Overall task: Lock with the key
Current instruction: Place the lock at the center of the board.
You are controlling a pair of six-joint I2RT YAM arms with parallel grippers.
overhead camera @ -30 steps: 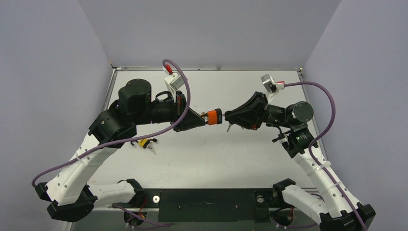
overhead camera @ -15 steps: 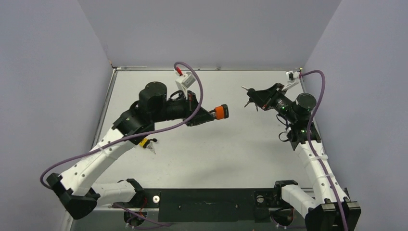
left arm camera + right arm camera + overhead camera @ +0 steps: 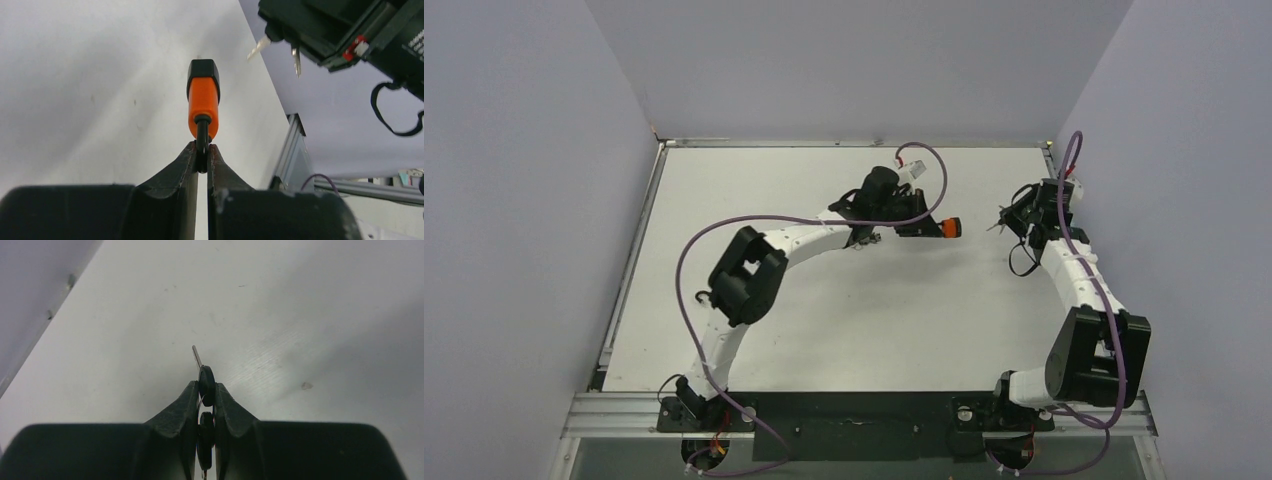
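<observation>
Orange padlock (image 3: 203, 100) is held by its shackle (image 3: 202, 131), clamped in the left claw (image 3: 201, 152); apart from the padlock, the key (image 3: 205, 379) (pinched in the right claw (image 3: 206, 390)) should be aligned squarely with its black end (image 3: 203, 67) before insertion.

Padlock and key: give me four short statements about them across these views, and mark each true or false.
1. The left fingers grip the orange padlock by its shackle. True.
2. The key sits inside the padlock. False: the right fingers hold it, apart from the padlock.
3. The right fingers are shut on the key. True.
4. The padlock's body is blue. False: it is orange with a black end.
</observation>
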